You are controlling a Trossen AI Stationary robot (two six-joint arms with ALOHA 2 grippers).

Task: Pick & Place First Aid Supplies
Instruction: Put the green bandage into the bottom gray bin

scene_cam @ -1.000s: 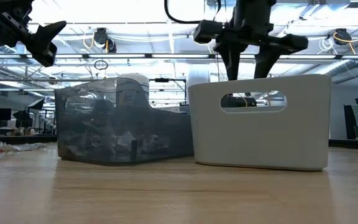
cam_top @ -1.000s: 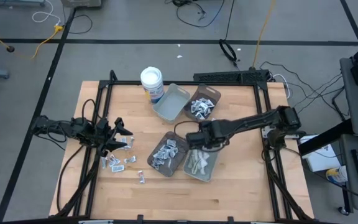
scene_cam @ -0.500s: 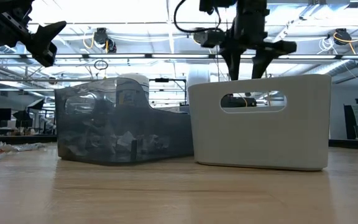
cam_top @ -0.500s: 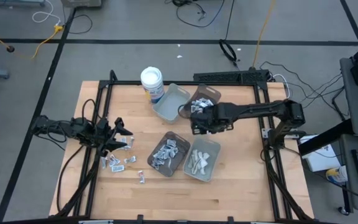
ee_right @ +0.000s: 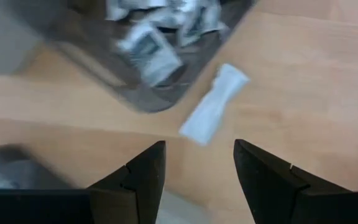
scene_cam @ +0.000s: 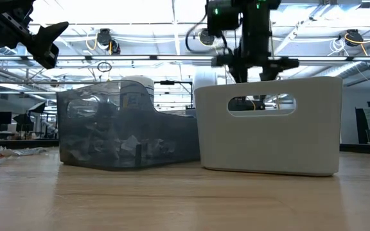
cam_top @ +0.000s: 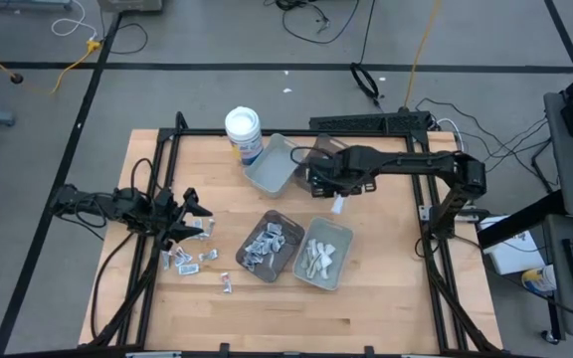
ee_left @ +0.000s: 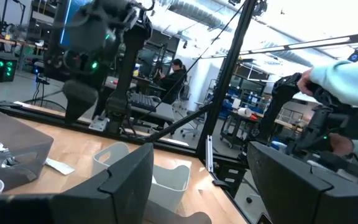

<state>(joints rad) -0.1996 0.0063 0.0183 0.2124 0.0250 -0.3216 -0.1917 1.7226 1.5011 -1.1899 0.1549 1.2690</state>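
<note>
The wooden table stood on a grey floor crossed by dark tape lines, with cables trailing beyond its far edge and a desk with a keyboard off its right side. A black frame ran around the tabletop.

Near the far edge stood a white round tub with a blue label, and just beside it a grey tray. A dark tray of packets sat next to that, largely under the right arm. Nearer the middle two more trays lay side by side: a dark one heaped with silvery packets and a pale one holding pale strips.

The right gripper hung above the table by the far dark tray, its fingers apart with nothing between them. Below it a single pale strip lay flat on the bare wood, just outside the tray's corner.

The left gripper hovered over the left side of the table, fingers spread wide and empty. More loose first aid supplies lay scattered on the wood beneath and just in front of it.

The low view showed a large workshop hall with ceiling lights, pipes and benches behind the trays. In the left wrist view a person sat at a far workstation, and a pale sleeve showed at the edge.
</note>
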